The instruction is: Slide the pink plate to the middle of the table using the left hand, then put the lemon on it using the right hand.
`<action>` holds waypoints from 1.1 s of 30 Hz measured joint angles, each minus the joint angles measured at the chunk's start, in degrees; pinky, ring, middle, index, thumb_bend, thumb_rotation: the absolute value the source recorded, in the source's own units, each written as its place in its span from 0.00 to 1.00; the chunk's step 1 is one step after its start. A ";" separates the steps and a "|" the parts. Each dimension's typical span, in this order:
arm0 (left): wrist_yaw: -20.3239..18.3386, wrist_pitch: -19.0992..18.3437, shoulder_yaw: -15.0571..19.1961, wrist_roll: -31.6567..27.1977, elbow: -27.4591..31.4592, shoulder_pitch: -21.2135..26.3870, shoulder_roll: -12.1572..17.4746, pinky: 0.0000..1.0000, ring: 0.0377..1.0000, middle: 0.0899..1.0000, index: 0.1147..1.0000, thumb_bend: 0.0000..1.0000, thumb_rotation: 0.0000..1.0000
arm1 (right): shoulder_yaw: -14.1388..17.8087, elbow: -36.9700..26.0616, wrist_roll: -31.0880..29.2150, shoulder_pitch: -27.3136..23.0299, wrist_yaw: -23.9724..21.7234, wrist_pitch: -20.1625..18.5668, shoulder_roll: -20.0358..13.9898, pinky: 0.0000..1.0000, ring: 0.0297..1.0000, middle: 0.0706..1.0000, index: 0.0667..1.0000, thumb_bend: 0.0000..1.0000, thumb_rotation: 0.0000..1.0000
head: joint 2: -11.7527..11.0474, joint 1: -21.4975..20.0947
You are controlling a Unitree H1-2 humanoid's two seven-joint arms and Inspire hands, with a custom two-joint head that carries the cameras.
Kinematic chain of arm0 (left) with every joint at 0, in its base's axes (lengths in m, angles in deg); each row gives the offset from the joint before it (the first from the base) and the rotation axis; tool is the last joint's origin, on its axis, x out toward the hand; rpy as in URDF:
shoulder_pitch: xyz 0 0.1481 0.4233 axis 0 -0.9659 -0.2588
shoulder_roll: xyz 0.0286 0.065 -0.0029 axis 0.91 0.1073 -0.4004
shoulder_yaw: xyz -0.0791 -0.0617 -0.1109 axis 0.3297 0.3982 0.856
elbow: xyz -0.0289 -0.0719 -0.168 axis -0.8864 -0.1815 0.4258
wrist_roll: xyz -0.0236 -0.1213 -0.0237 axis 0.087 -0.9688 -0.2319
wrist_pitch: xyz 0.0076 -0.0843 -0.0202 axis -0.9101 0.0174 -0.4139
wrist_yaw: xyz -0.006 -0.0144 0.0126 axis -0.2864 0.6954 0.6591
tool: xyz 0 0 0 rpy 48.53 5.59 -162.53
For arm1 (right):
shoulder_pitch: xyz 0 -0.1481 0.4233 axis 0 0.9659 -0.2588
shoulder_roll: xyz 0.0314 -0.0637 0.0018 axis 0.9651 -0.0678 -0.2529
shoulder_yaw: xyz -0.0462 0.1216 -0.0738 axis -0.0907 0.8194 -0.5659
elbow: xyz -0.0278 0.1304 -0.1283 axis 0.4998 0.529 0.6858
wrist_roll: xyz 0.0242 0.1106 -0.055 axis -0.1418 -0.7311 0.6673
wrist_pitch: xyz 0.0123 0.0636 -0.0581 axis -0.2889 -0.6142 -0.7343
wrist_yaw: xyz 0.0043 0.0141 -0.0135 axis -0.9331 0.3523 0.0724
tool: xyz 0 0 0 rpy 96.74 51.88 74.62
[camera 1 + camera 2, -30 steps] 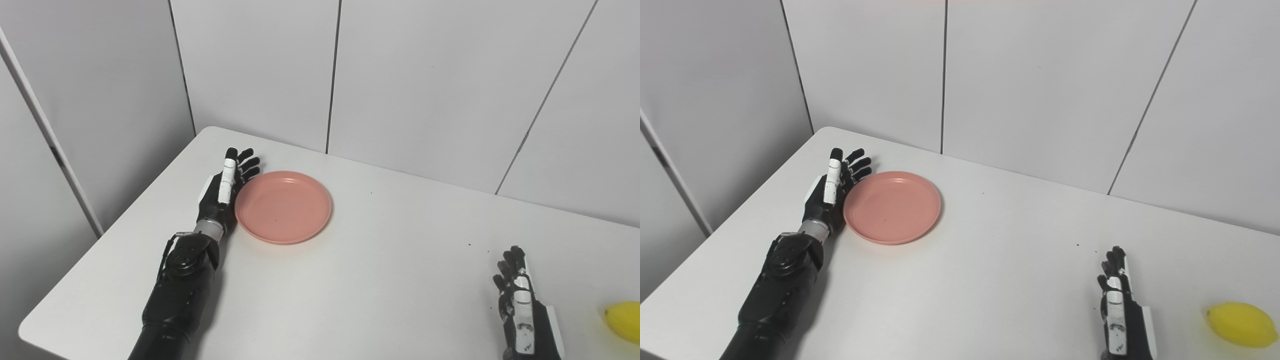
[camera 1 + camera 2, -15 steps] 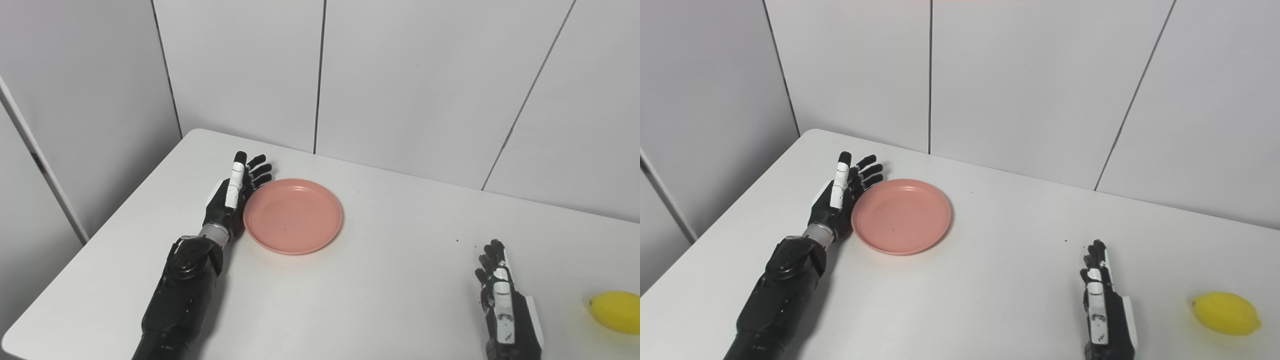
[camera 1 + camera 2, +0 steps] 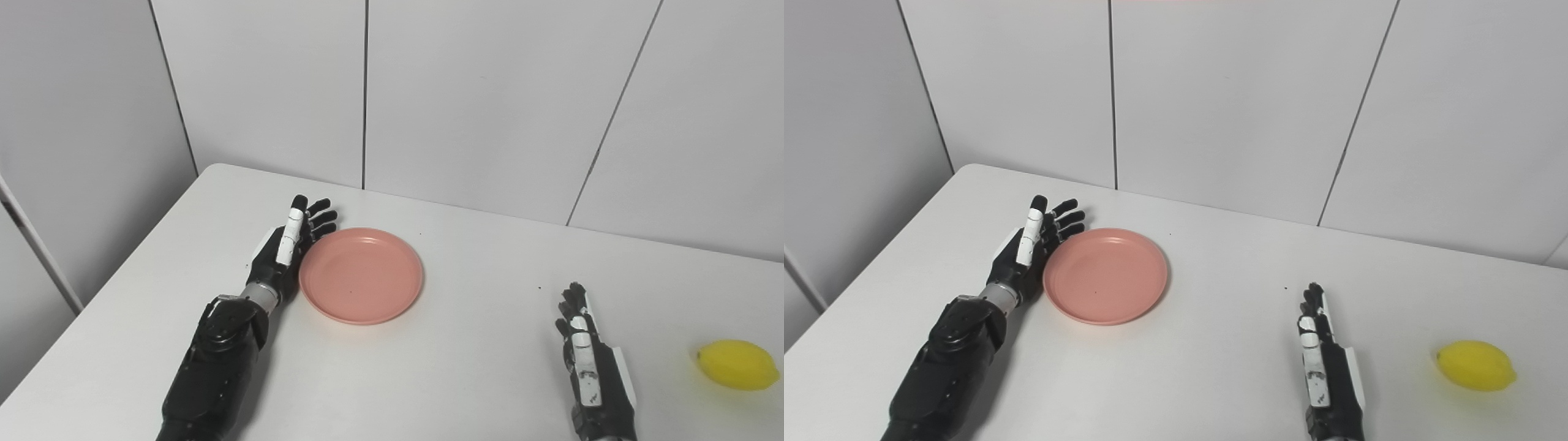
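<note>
The pink plate (image 3: 361, 275) lies flat on the white table (image 3: 465, 373), left of its middle. My left hand (image 3: 288, 248) is open, fingers straight, standing on edge with the palm against the plate's left rim. The yellow lemon (image 3: 737, 365) lies near the table's right side, and shows in the right eye view (image 3: 1475, 365) too. My right hand (image 3: 591, 364) is open and empty, resting on the table a hand's width left of the lemon, apart from it.
Grey wall panels (image 3: 478, 98) stand right behind the table's far edge. The table's rounded far left corner (image 3: 211, 166) is near the left hand. Bare table surface lies between the plate and the right hand.
The camera has panned to the right. Against the table, my left hand and the plate have slid to the right, away from the left corner. The right hand has shifted a little to the left, and the lemon has stayed put.
</note>
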 measured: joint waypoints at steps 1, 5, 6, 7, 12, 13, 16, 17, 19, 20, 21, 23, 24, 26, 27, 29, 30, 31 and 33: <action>-0.08 -0.40 -0.31 0.01 0.48 -0.09 -0.02 0.89 0.89 0.86 0.83 0.84 1.00 | 0.00 -0.03 0.08 -0.06 0.08 -0.01 0.12 1.00 1.00 1.00 1.00 0.79 1.00 | 0.35 -0.52; -0.46 -1.49 -1.35 0.75 1.37 -0.18 -0.94 0.89 0.89 0.86 0.83 0.82 1.00 | -0.18 -0.16 0.62 -0.48 0.50 -0.03 0.46 1.00 1.00 1.00 1.00 0.76 1.00 | 1.23 -2.98; -0.33 -2.34 -1.73 1.42 2.15 -0.20 -1.05 0.90 0.89 0.86 0.83 0.82 1.00 | -0.34 -0.17 0.90 -0.65 0.52 -0.03 0.47 1.00 1.00 1.00 1.00 0.75 1.00 | 1.23 -2.99; -0.34 -3.01 -2.19 2.09 2.84 -0.20 -1.08 0.90 0.89 0.87 0.84 0.82 1.00 | -0.47 -0.17 1.09 -0.82 0.55 -0.03 0.46 1.00 1.00 1.00 1.00 0.75 1.00 | 1.40 -4.03; -0.27 -3.77 -3.19 3.76 3.81 -0.23 -1.88 0.91 0.91 0.89 0.86 0.79 1.00 | -0.81 -0.22 2.05 -1.22 1.25 -0.18 0.92 1.00 1.00 1.00 1.00 0.79 1.00 | 2.28 -7.29; -0.21 -4.18 -3.35 3.95 4.23 -0.24 -1.96 0.91 0.91 0.89 0.87 0.79 1.00 | -0.82 -0.22 2.18 -1.23 1.38 -0.32 1.11 1.00 1.00 1.00 1.00 0.79 1.00 | 2.37 -7.73; 0.25 -5.30 -3.34 4.80 5.11 -0.25 -2.86 0.91 0.91 0.89 0.87 0.79 1.00 | -0.99 -0.22 2.38 -1.24 1.59 -0.44 1.44 1.00 1.00 1.00 1.00 0.79 1.00 | 2.72 -8.96; 0.59 -5.48 -3.36 4.98 5.19 -0.29 -3.25 0.92 0.90 0.89 0.86 0.79 1.00 | -1.00 -0.22 2.44 -1.25 1.61 -0.44 1.56 1.00 1.00 1.00 1.00 0.80 1.00 | 2.81 -9.66; 1.31 -6.02 -3.74 6.07 6.26 -0.59 -4.05 0.92 0.91 0.89 0.87 0.79 1.00 | -1.01 -0.22 2.54 -1.29 1.70 -0.44 1.81 1.00 1.00 1.00 1.00 0.80 1.00 | 2.81 -9.67; 1.41 -6.26 -4.29 6.45 6.93 -0.78 -4.22 0.93 0.91 0.89 0.87 0.79 1.00 | -1.02 -0.22 2.58 -1.31 1.72 -0.44 1.89 1.00 1.00 1.00 1.00 0.80 1.00 | 2.90 -10.02; 1.41 -6.35 -4.73 7.22 7.24 -0.91 -4.36 0.93 0.91 0.89 0.87 0.79 1.00 | -1.03 -0.22 2.66 -1.34 1.73 -0.45 1.96 1.00 1.00 1.00 1.00 0.81 1.00 | 3.07 -10.72; 1.44 -6.38 -5.31 7.56 7.71 -1.17 -4.96 0.94 0.91 0.89 0.87 0.79 1.00 | -1.04 -0.22 2.68 -1.42 1.74 -0.50 2.06 1.00 1.00 1.00 1.00 0.81 1.00 | 3.08 -10.72; 1.55 -6.38 -5.42 7.79 8.04 -1.36 -5.44 0.94 0.91 0.89 0.87 0.79 1.00 | -1.03 -0.22 2.68 -1.44 1.77 -0.57 2.12 1.00 1.00 1.00 1.00 0.81 1.00 | 3.25 -11.24; 1.91 -6.38 -5.84 8.58 8.55 -1.81 -6.17 0.93 0.91 0.89 0.87 0.79 1.00 | -1.02 -0.22 2.69 -1.47 1.92 -0.84 2.28 1.00 1.00 1.00 1.00 0.81 1.00 | 3.43 -11.86; 1.94 -6.38 -5.96 8.59 8.73 -1.96 -6.39 0.93 0.91 0.89 0.88 0.79 1.00 | -1.02 -0.22 2.69 -1.47 1.96 -0.88 2.34 1.00 1.00 1.00 1.00 0.81 1.00 | 3.51 -12.30; 1.98 -6.38 -6.03 8.63 8.92 -2.12 -6.96 0.92 0.91 0.89 0.88 0.78 1.00 | -1.06 -0.22 2.79 -1.51 1.99 -0.90 2.37 1.00 1.00 1.00 1.00 0.81 1.00 | 3.60 -12.83; 2.02 -6.38 -6.15 8.75 9.03 -2.23 -7.21 0.92 0.91 0.89 0.88 0.78 1.00 | -1.08 -0.22 2.91 -1.55 2.00 -0.91 2.37 1.00 1.00 1.00 1.00 0.81 1.00 | 3.60 -12.83; 2.06 -6.38 -6.33 8.78 9.22 -2.39 -7.59 0.91 0.90 0.89 0.88 0.78 1.00 | -1.11 -0.22 3.05 -1.62 2.07 -0.91 2.37 1.00 1.00 1.00 1.00 0.81 1.00 | 3.60 -13.53; 2.17 -6.37 -6.62 9.11 9.85 -2.86 -8.05 0.91 0.90 0.89 0.88 0.78 1.00 | -1.13 -0.22 3.16 -1.78 2.15 -0.92 2.41 1.00 1.00 1.00 1.00 0.80 1.00 | 3.52 -13.97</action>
